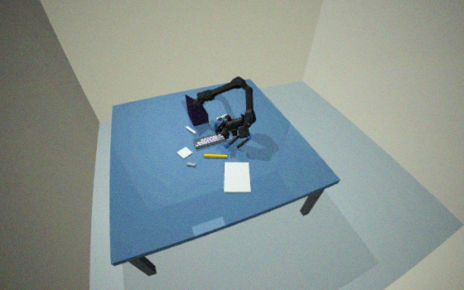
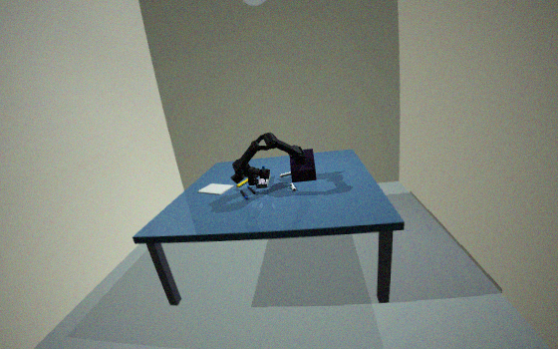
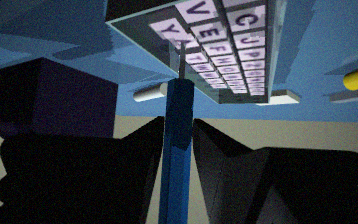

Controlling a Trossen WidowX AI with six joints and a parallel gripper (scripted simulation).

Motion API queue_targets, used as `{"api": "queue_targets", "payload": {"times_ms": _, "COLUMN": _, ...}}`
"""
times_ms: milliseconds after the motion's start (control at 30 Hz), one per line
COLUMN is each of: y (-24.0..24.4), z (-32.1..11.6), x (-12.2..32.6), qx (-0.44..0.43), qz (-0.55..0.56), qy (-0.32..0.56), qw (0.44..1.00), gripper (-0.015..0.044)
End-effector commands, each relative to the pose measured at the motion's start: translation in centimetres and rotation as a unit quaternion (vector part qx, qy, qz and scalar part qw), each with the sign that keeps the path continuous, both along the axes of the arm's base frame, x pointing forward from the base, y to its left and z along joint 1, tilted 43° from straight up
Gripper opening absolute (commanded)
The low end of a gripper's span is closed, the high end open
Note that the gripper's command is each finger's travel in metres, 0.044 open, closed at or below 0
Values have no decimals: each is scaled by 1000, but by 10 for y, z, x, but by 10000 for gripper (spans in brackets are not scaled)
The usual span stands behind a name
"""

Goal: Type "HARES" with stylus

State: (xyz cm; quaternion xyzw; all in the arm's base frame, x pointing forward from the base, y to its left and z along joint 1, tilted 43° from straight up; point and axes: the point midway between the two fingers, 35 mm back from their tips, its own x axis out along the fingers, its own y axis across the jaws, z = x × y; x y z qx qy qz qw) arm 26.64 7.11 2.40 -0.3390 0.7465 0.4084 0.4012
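Note:
The stylus (image 3: 178,105) (image 1: 215,126) is blue with a thin grey tip. My gripper (image 3: 178,124) is shut on the stylus, which points away from the palm in the wrist view. The keyboard (image 3: 215,48) (image 1: 205,142) (image 2: 263,181) has a dark body and pale pink keys with dark letters. The stylus tip (image 3: 182,62) overlaps the A key, beside the Y key (image 3: 166,28). Whether the key is pressed down cannot be told. The arm hides the keyboard's right end in the top view.
A dark purple box (image 1: 196,113) (image 2: 303,167) (image 3: 75,102) stands behind the keyboard. A white cylinder (image 1: 190,130) (image 3: 150,92) lies near it. A yellow cylinder (image 1: 215,156) (image 3: 352,80), a white square (image 1: 185,152), a grey block (image 1: 190,165) and white paper (image 1: 237,177) (image 2: 215,188) lie in front.

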Motion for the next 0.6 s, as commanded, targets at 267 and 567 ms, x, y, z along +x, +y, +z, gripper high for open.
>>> {"api": "queue_targets", "payload": {"times_ms": 267, "y": -2, "z": 3, "x": 0, "qx": 2, "qz": -4, "qy": -1, "qw": 1000, "gripper": 81}}
{"api": "queue_targets", "payload": {"times_ms": 567, "y": -25, "z": 28, "x": -2, "qx": 1, "qz": -4, "qy": -1, "qw": 1000, "gripper": 81}}
